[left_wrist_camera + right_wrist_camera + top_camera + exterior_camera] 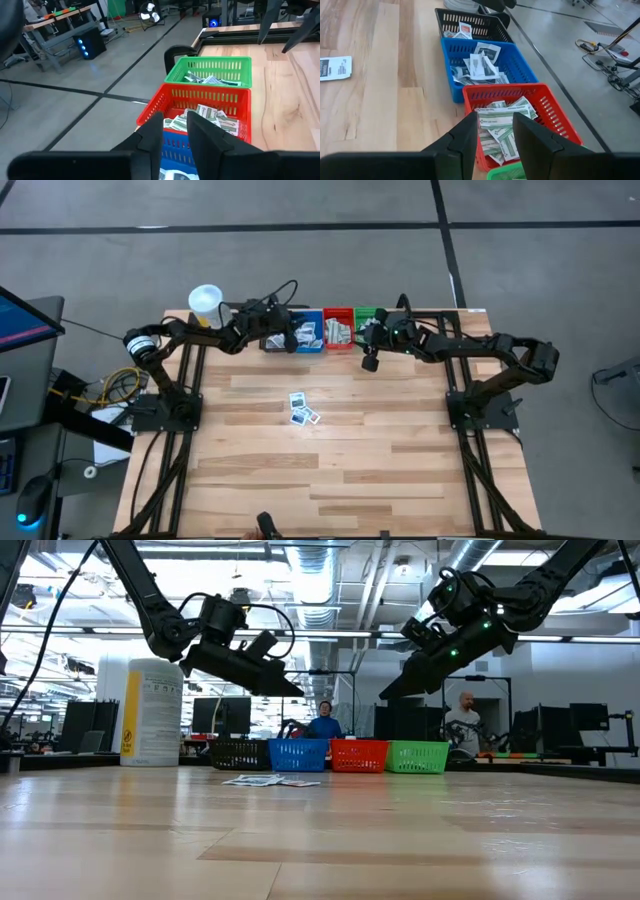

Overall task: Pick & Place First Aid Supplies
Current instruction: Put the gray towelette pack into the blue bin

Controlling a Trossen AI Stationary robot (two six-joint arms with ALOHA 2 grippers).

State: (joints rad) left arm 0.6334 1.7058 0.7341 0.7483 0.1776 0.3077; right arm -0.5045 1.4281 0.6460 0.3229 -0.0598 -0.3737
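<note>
The first aid supplies, small flat white packets with dark and blue print (303, 409), lie loose in a little cluster near the middle of the pale wooden plank table (330, 470); in the high view they sit at differing tilts, so no shared long axis can be told. More packets fill the row of small plastic mesh bins along the table's far edge.

The left gripper (292, 338) hangs in the air over the blue bin (308, 331), its two dark fingers (150, 142) parted with a narrow gap and nothing between them. The right gripper (369, 360) hovers just in front of the green bin (368, 316) and the red bin (339, 327), its fingers (465, 135) likewise spread and empty.

Past the blue bin, a black bin (470, 25) ends the row, with red-marked white packets inside. Beside it stands a white cylindrical container (205, 304) with a yellow label strip.
</note>
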